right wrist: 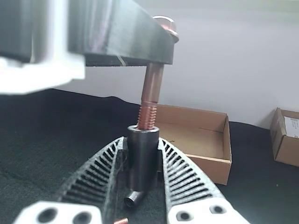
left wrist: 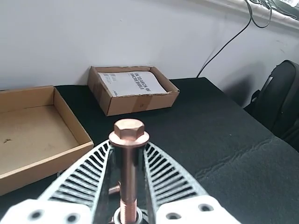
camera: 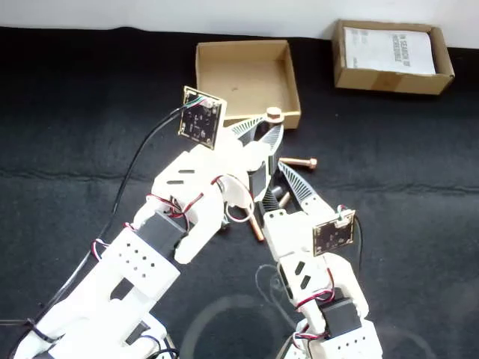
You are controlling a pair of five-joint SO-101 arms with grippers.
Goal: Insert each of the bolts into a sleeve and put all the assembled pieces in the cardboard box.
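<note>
While the right tool (right wrist: 142,141) is gripping a dark sleeve (right wrist: 141,156), the left tool (left wrist: 127,148) is clamping a copper bolt (left wrist: 128,135) whose threaded tip is entering the sleeve's mouth, a loose bolt (camera: 298,161) is lying on the table (camera: 404,202) at two o'clock, and the cardboard box (camera: 243,78) is sitting open at twelve o'clock.

bolt (right wrist: 152,88): copper, upright, threaded tip in sleeve top
sleeve (right wrist: 142,154): black, upright
spare bolt (camera: 299,161): lying flat near box
box (camera: 247,78): open cardboard
</note>
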